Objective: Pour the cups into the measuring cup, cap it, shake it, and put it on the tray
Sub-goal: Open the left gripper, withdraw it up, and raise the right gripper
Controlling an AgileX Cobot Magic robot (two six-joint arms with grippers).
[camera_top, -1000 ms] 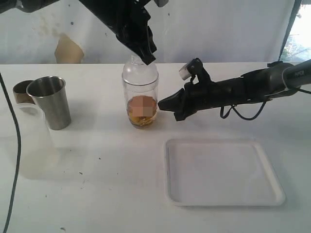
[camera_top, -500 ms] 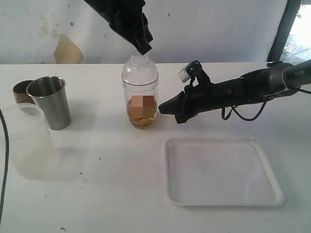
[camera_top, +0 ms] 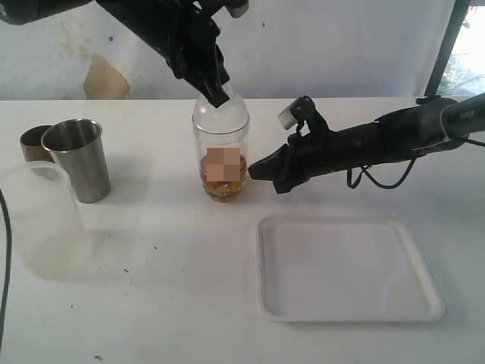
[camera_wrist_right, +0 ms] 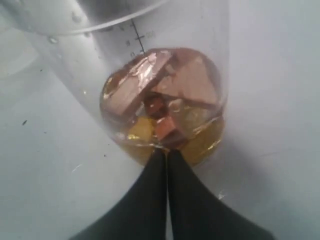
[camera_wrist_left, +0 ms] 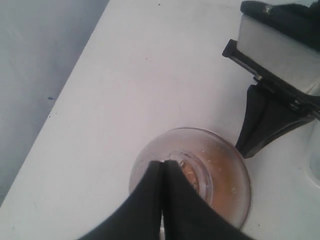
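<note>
The clear measuring cup (camera_top: 220, 155) stands upright mid-table with amber liquid and brown pieces in its lower part, and a clear dome lid (camera_top: 220, 114) sits on top. My left gripper (camera_top: 218, 97) is shut, its tips pressing down on the dome lid (camera_wrist_left: 220, 165) from above. My right gripper (camera_top: 253, 168) is shut too, its tips touching the measuring cup's (camera_wrist_right: 165, 105) lower right side. The steel tumbler (camera_top: 77, 158), the brown wooden cup (camera_top: 33, 142) and the frosted plastic cup (camera_top: 42, 220) stand at the left. The white tray (camera_top: 347, 267) lies empty at the front right.
A pale wall with a tan patch (camera_top: 106, 77) backs the table's far edge. The right arm (camera_top: 394, 139) stretches across the table above the tray's far side. A black cable (camera_top: 6, 258) hangs down at the left edge.
My left gripper has come down from just above the dome lid onto its top. The lid sits as high as before on the measuring cup. The right gripper has held its place at the cup's side.
</note>
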